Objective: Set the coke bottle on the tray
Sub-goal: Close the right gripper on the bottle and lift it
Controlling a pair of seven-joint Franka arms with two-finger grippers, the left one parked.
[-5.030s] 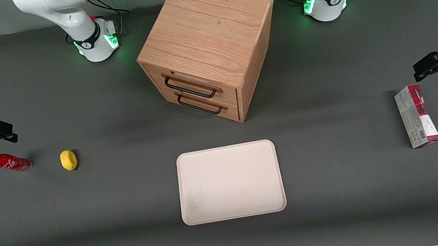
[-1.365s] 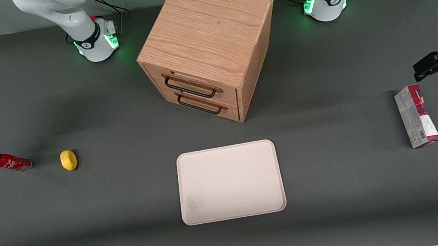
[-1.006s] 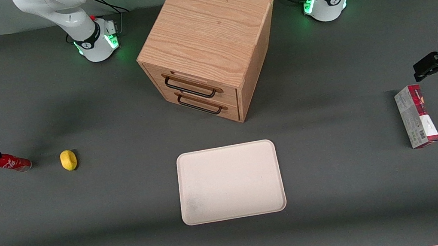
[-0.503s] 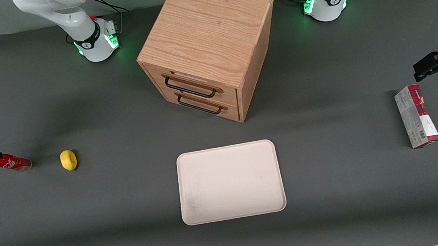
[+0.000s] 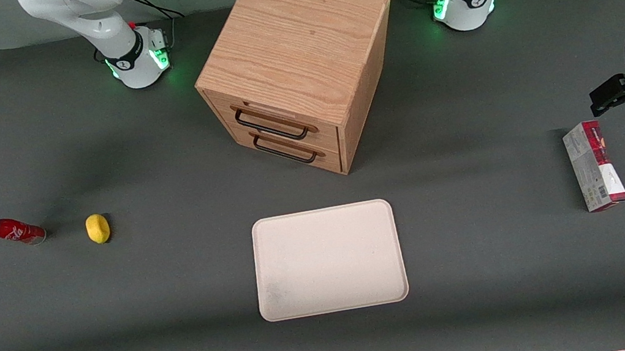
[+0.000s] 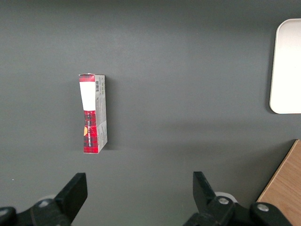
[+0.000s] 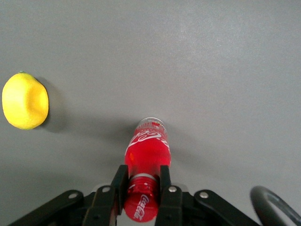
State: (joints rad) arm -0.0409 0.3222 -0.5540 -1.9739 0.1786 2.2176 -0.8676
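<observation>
Grey tabletop (image 5: 180,282) holds one tray (image 5: 328,260), one lemon (image 5: 98,228), one coke bottle (image 7: 146,155) clamped by the gripper (image 7: 142,197).

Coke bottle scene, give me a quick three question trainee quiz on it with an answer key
1. True or false: the coke bottle already stands on the tray.
2. Where does the gripper sit on the bottle: A) cap end, B) clear base?
3. Which fruit lies beside the bottle?

Key:
1. False; it stands on the table, toward the working arm's end.
2. A; the fingers press the neck on both sides.
3. The lemon.
</observation>
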